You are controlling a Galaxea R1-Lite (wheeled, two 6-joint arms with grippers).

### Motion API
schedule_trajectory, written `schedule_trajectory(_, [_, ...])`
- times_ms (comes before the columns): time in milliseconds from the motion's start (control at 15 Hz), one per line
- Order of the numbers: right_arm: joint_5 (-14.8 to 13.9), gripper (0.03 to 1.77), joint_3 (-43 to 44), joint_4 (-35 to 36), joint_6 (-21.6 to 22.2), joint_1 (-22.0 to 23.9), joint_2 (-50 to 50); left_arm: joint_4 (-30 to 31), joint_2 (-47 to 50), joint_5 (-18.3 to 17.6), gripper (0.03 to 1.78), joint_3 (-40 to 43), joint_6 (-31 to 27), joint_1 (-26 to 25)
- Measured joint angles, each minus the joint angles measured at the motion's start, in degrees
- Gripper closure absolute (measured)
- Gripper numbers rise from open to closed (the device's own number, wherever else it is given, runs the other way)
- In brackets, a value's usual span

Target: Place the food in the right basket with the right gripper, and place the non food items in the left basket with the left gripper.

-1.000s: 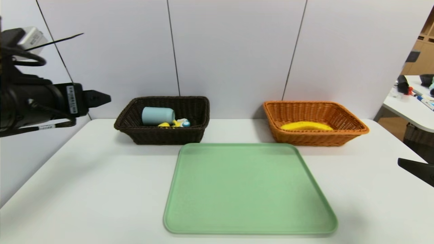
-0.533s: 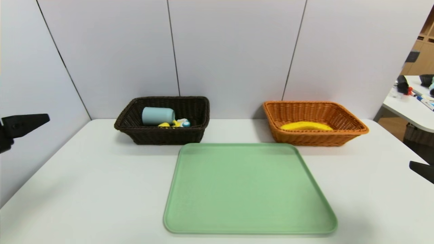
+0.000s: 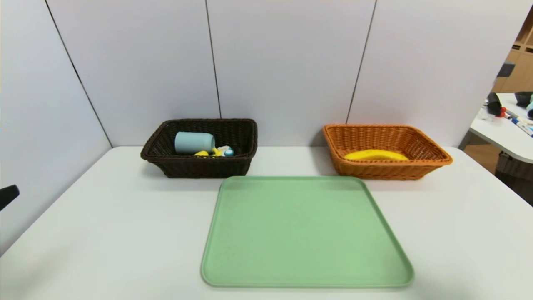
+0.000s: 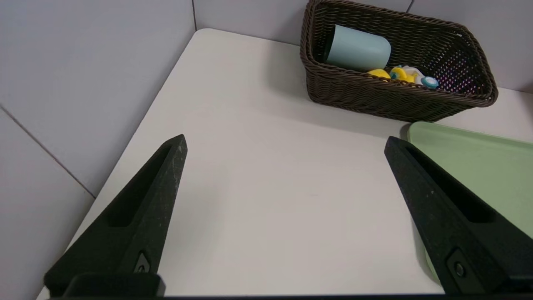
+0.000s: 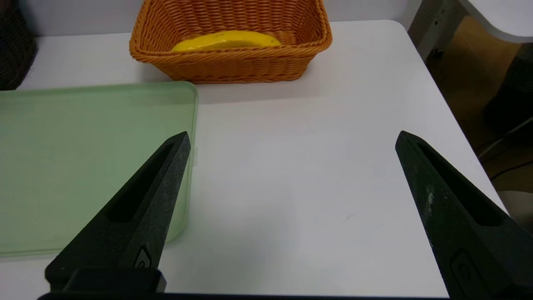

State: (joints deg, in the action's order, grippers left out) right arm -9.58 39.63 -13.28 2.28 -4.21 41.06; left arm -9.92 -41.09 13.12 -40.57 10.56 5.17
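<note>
Dark brown basket (image 3: pixel 204 167): holds a light blue cup (image 3: pixel 194 143) on its side, long axis running left-right, beside small yellow, white and blue items (image 3: pixel 220 151). Orange wicker basket (image 3: pixel 387 170): holds a yellow banana (image 3: pixel 376 155), lengthwise left-right. Green tray (image 3: pixel 307 233) lies bare on the white bench (image 3: pixel 125 225), nearer than both baskets. Left claw (image 4: pixel 285 139), over the bench's left side: wide, empty. Right claw (image 5: pixel 294 134), over the right side: wide, empty.

Bright, diffuse lt | soft shadow by dark basket (image 3: pixel 200 166) | no strong glare seen
</note>
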Motion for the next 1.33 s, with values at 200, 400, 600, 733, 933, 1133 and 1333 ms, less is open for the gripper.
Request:
schedule_trajectory(200, [-0.1, 0.1, -0.6, -0.8, 0.2, 0.7, -4.5, 0.0, 5.9, -0.1, 0.12, 4.0, 0.3, -1.5])
schedule_trajectory(400, [-0.6, 0.1, -1.2, -2.3, 0.3, 0.9, -10.4, -0.4, 13.3, -0.2, 0.12, 8.2, 0.1, -2.1])
schedule_trajectory(600, [-0.9, 0.1, -4.1, -2.9, 0.1, 2.0, -17.7, -0.6, 20.7, -0.2, 0.12, 13.4, -1.8, -2.3])
schedule_trajectory(733, [-0.6, 0.1, -6.3, -3.7, -0.2, 3.3, -22.7, -0.6, 25.6, -0.2, 0.12, 16.6, -2.9, -2.9])
schedule_trajectory(933, [0.3, 0.1, -7.5, -4.0, -1.7, 4.2, -29.5, -0.6, 31.7, -2.3, 0.12, 18.9, -4.3, -3.8])
schedule_trajectory(1133, [4.3, 0.1, -9.7, -3.8, -5.4, 4.2, -35.9, -1.3, 37.4, -6.2, 0.12, 20.3, -8.4, -4.2])
schedule_trajectory(1333, [7.1, 0.1, -15.3, -0.2, -10.8, 4.1, -39.6, -1.2, 40.2, -9.3, 0.12, 21.7, -10.4, -4.3])
